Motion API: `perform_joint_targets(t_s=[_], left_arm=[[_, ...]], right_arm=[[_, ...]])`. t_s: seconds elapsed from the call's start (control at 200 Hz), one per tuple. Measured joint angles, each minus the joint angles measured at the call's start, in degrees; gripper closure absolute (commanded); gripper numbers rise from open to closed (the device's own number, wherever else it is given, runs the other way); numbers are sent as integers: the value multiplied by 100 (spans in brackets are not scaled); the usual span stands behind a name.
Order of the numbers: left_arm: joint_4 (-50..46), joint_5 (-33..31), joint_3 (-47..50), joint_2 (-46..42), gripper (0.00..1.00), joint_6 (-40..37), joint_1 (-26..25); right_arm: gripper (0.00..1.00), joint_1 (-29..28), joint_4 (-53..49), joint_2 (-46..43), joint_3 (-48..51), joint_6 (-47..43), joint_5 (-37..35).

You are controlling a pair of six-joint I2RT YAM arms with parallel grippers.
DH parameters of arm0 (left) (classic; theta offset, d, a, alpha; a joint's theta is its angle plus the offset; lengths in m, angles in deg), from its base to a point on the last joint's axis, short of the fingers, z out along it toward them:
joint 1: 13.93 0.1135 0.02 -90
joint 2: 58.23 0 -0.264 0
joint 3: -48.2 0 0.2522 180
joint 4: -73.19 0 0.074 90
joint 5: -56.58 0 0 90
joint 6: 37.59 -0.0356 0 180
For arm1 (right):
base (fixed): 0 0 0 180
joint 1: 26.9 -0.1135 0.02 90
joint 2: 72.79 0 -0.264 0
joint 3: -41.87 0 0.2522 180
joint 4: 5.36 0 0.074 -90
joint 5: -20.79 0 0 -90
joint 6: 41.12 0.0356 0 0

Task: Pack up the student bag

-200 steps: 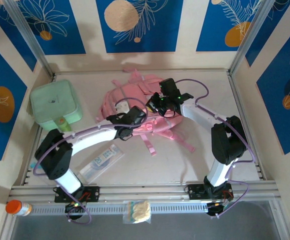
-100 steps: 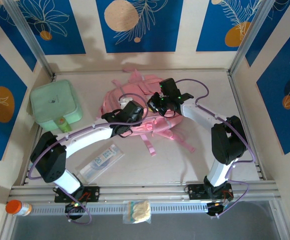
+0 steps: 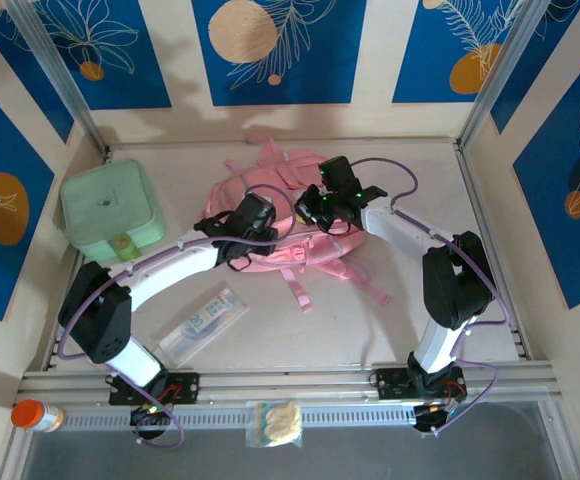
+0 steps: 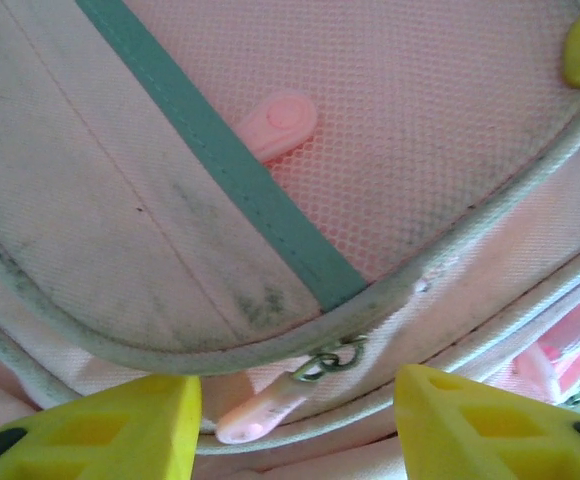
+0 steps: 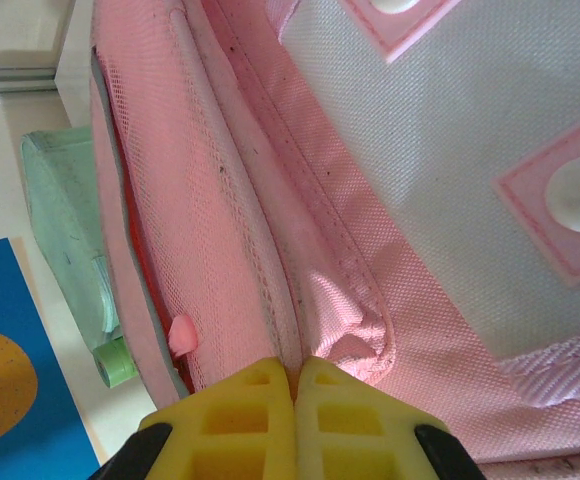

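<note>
The student bag [image 3: 288, 178] is a soft pink backpack lying flat mid-table, straps trailing toward me. My left gripper [image 3: 248, 222] rests over its left part. In the left wrist view its yellow fingers [image 4: 100, 430] stand apart on either side of a pink zip pull [image 4: 258, 412] hanging from a metal ring below the grey piped pocket edge [image 4: 220, 352]; neither pad touches the pull. My right gripper [image 3: 315, 206] is on the bag's middle. In the right wrist view, the right gripper [image 5: 295, 385] is shut, pinching a fold of pink bag fabric [image 5: 345, 300].
A mint-green square lidded case [image 3: 110, 212] sits at the left with a green cap [image 3: 122, 245] at its near edge. A clear printed packet [image 3: 202, 322] lies near the left arm. An orange-capped bottle [image 3: 35, 415] and a small bag [image 3: 275, 422] rest on the front rail.
My left gripper has turned nearly in place over the bag and its jaws have narrowed around the zip pull. The right gripper has stayed shut in place.
</note>
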Motion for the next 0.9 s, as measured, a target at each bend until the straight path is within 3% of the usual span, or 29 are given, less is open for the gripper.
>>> perform_joint_targets(t_s=[0.235,0.355,0.485,0.9], left_arm=[[-11,254,-4,17,73,-433,205],[-26,334,-44,66,90,-601,214],[-42,448,-63,66,100,-835,221],[-264,356,-50,-337,100,-1102,715]], right_arm=[[100,-4,-44,9,-44,-2,-2],[100,-4,-94,17,-76,-26,-2],[100,-2,-138,20,-116,-116,-2],[100,476,-621,22,-275,-1021,660]])
